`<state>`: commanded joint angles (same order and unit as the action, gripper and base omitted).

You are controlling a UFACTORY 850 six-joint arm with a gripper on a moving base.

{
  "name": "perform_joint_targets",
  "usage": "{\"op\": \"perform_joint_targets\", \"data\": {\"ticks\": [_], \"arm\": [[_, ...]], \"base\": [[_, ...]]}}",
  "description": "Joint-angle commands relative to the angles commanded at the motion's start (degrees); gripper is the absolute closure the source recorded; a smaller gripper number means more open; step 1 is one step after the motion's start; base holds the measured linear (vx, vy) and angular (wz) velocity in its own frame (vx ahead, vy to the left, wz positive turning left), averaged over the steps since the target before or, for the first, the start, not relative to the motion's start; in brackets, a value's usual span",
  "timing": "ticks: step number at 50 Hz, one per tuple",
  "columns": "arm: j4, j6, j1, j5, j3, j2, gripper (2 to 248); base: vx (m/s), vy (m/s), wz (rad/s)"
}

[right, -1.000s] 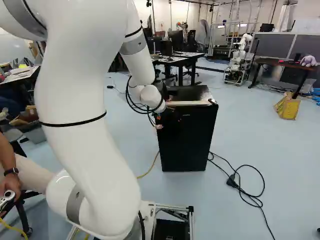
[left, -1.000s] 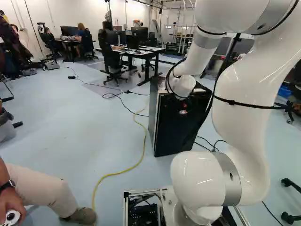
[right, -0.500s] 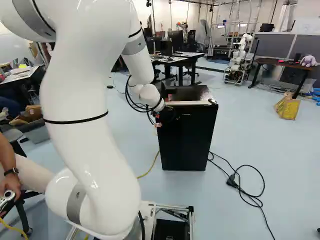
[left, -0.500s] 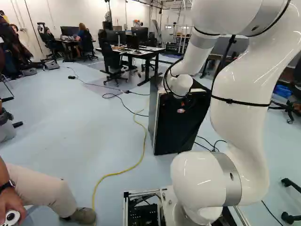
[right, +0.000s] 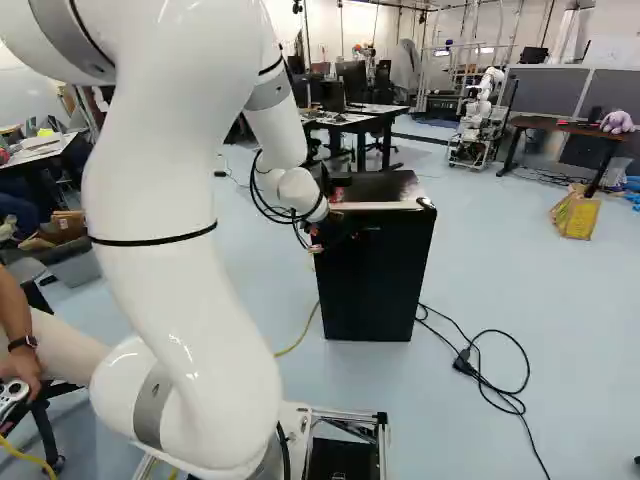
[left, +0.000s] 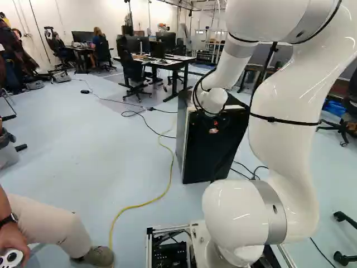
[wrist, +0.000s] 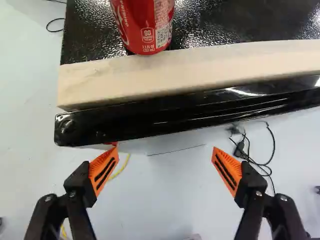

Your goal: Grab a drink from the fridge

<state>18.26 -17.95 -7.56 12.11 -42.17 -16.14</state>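
Red can (wrist: 145, 30), upper part cut off in wrist view, on fridge (right: 370, 285); jaws (right: 316, 238) apart.

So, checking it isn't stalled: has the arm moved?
Yes: in the right base view, the arm has shifted slightly right against the base frame.

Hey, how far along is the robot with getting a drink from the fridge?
Near the end, it seems. Done: the arm reaches to the fridge. In hand: nothing; the gripper is open at the top front edge, with nothing gripped. Left: the door looks shut, so likely only moving the arm away. A red can stands on top, ungripped.
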Motion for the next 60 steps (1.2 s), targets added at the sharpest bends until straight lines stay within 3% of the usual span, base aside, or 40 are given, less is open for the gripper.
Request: {"op": "perform_joint_targets", "data": {"ticks": [14,27,42,60], "arm": [[0.0,0.0,0.0,0.8,3.9,3.2,3],[0.0,0.0,0.0,4.4,7.8,6.5,3],[0.0,0.0,0.5,12.3,12.3,10.5,3],[0.0,0.0,3.7,23.1,15.8,13.8,3]], "base": [[0.000,0.000,0.000],[0.000,0.000,0.000],[0.000,0.000,0.000],[0.000,0.000,0.000]]}}
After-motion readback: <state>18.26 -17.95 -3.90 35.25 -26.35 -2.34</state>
